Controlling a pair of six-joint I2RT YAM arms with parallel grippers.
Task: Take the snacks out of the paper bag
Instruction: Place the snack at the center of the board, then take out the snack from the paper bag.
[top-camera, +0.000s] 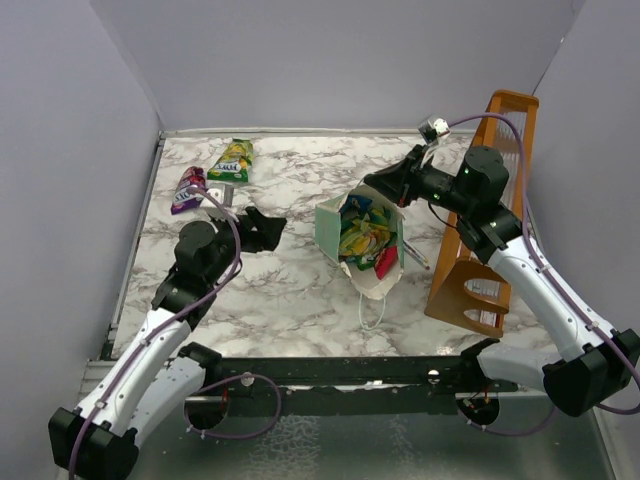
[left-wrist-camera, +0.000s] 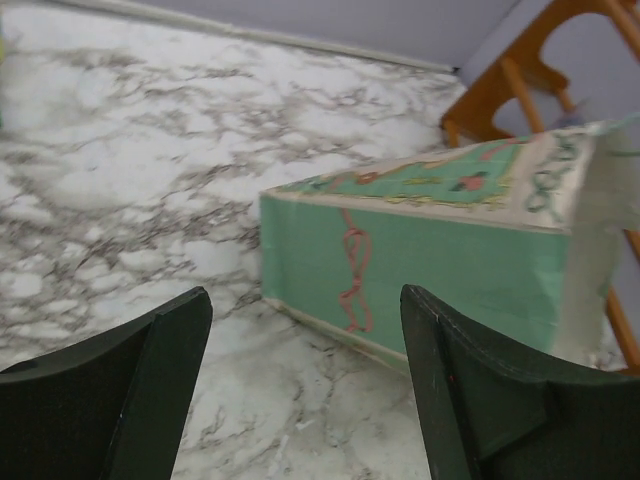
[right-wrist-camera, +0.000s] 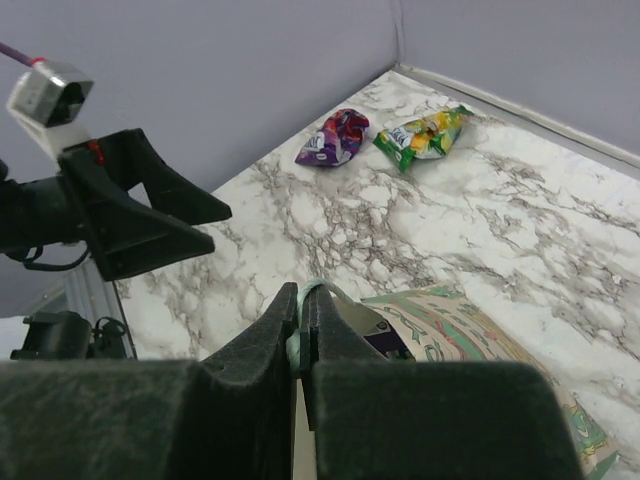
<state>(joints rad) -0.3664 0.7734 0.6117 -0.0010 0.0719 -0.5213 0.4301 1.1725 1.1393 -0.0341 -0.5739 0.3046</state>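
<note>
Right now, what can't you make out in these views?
- Top view: packets deep in the paper bag are hidden by its walls and the top layer; count unknown.
- Left wrist: bag interior hidden behind its mint-green side; right end blurred, cut by the frame edge.
- Right wrist: right gripper body covers most of the bag mouth.
- Top view: print on the purple packet too small.

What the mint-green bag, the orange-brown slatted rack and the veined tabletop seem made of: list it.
Mint-green bag: paper, matte, sharply creased edges, printed pattern.
Orange-brown slatted rack: likely wood, smooth, lightly glossy, cut curves.
Veined tabletop: marble look, white with grey veins; real stone or printed laminate cannot be told.
</note>
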